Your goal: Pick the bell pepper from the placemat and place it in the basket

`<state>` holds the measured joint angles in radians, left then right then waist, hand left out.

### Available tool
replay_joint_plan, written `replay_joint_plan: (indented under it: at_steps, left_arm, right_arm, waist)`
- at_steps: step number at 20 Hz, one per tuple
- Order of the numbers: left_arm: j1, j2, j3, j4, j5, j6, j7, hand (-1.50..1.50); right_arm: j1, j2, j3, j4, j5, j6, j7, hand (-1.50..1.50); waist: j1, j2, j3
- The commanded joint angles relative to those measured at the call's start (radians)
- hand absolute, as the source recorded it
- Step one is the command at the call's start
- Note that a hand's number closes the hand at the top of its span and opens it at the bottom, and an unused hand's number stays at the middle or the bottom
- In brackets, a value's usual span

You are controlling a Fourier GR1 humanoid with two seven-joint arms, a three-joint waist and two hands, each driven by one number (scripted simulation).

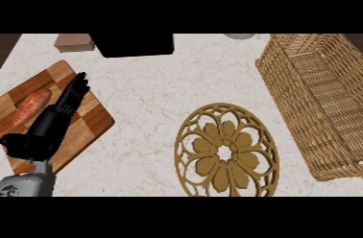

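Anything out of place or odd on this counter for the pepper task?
Yes: no bell pepper shows. The round placemat lies bare, the basket looks empty. The only vegetable, an orange one, lies on the cutting board beside the left hand.

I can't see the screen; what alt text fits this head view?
A left robot hand rests open over a wooden cutting board beside a sweet potato; a round gold placemat lies mid-counter and a wicker basket stands right.
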<state>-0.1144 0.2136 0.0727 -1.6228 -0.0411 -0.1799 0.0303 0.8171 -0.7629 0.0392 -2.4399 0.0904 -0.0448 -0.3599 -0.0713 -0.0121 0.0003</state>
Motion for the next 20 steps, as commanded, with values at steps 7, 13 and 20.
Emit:
replay_joint_plan:
  at_steps: [7,13,20]
  left_arm:
    - [-0.037,-0.031,-0.045,0.017,-0.046,0.015,-0.022,0.00]
    - [-0.008,-0.022,-0.052,0.001,-0.020,-0.030,-0.025,0.00]
    - [-0.053,-0.026,-0.037,0.019,-0.002,-0.037,0.011,0.00]
  right_arm:
    - [-0.011,-0.005,-0.521,-0.041,-0.413,0.125,0.142,1.50]
    - [-0.255,-0.071,-0.622,0.052,-0.537,0.075,0.409,1.50]
    - [-0.559,-0.158,-0.586,0.240,-0.569,-0.036,0.617,1.50]
  waist:
    - [0.051,0.011,-0.002]
    - [0.087,0.016,-0.003]
    - [0.090,0.016,-0.001]
